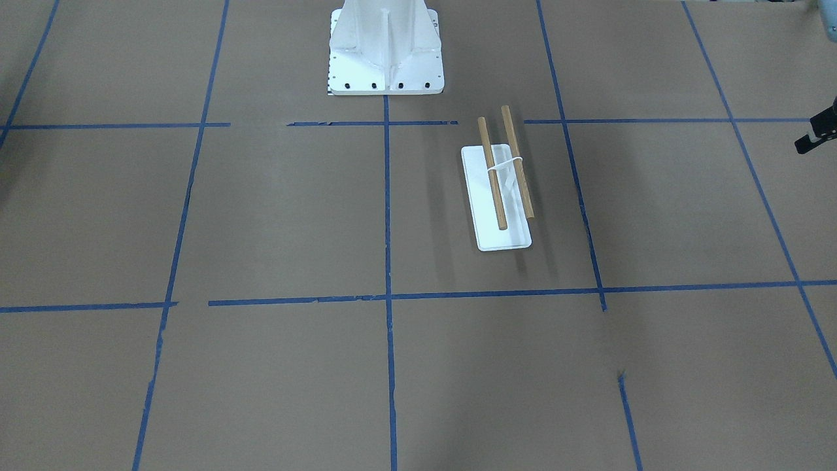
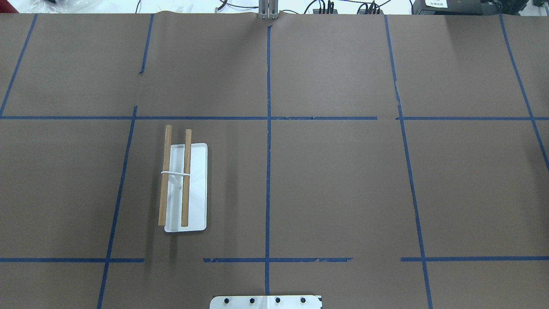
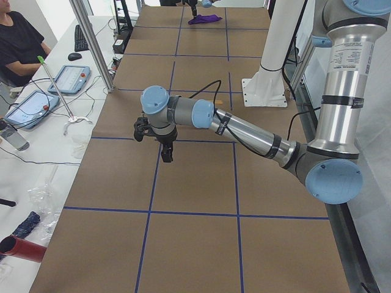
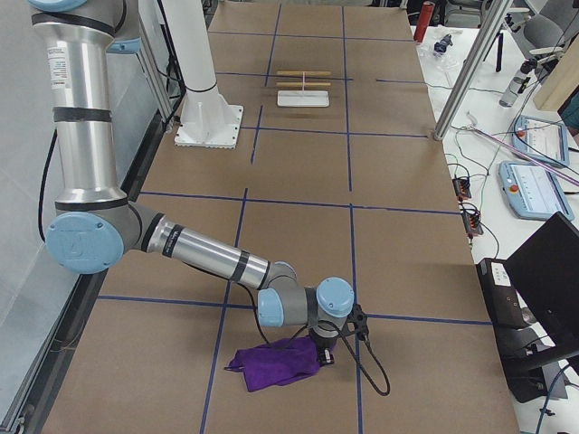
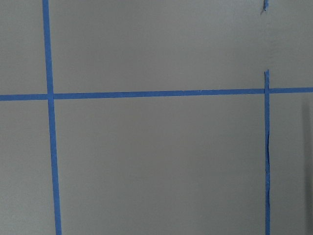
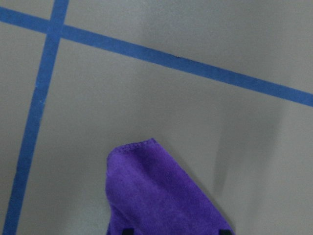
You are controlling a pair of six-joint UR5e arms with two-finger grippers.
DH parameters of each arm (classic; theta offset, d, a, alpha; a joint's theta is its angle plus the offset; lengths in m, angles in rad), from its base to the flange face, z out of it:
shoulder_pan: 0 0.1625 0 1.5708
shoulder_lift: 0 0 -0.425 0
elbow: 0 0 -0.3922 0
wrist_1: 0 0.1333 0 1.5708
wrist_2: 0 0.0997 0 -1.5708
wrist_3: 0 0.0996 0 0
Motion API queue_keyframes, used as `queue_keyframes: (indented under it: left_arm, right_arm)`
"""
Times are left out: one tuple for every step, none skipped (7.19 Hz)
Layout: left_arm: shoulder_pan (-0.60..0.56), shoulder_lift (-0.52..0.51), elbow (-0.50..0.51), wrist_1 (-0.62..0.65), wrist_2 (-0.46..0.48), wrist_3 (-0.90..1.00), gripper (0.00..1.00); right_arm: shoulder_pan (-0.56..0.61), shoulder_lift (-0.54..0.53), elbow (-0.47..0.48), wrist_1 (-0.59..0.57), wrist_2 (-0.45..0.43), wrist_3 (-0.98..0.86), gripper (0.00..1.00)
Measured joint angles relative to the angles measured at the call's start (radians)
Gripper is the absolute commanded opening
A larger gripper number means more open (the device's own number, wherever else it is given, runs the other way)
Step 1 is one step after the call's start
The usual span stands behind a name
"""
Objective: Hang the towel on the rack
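Observation:
The purple towel (image 4: 276, 366) lies crumpled on the brown table at the robot's right end; it also shows far off in the exterior left view (image 3: 204, 19). My right gripper (image 4: 324, 354) is down at the towel's edge. In the right wrist view the towel (image 6: 161, 196) lies between two black fingertips (image 6: 128, 231) that stand apart at the bottom edge, so the gripper (image 6: 176, 232) is open. The rack (image 1: 497, 242) (image 2: 197, 184) stands bare, with two wooden rods (image 1: 492, 173). My left gripper (image 3: 166, 155) hovers over bare table; I cannot tell whether it is open.
The white robot pedestal (image 1: 386, 59) (image 2: 266, 301) stands at the table's robot side. Blue tape lines grid the brown table. An operators' bench with tablets (image 3: 36, 104), a seated person and a metal post (image 3: 91, 43) runs along the far side.

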Motion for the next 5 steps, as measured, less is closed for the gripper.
queue_keyframes:
  left_arm:
    - [0.0,0.0,-0.001,0.0,0.0,0.0,1.0]
    - [0.0,0.0,-0.002,0.0,0.0,0.0,1.0]
    - [0.0,0.0,-0.003,0.0,0.0,0.0,1.0]
    - [-0.001,0.0,-0.004,0.0,-0.001,0.0,1.0]
    - [-0.001,0.0,-0.005,0.0,-0.001,0.0,1.0]
  right_arm:
    - [0.0,-0.001,-0.001,0.0,0.002,-0.001,0.59]
    - [0.0,-0.001,-0.001,0.0,0.005,-0.003,0.41]
    - [0.0,-0.002,-0.003,0.0,0.006,-0.006,0.23]
    - [-0.001,-0.003,-0.004,-0.001,0.007,-0.007,0.04]
    - [-0.002,-0.006,-0.004,-0.002,0.008,-0.012,0.0]
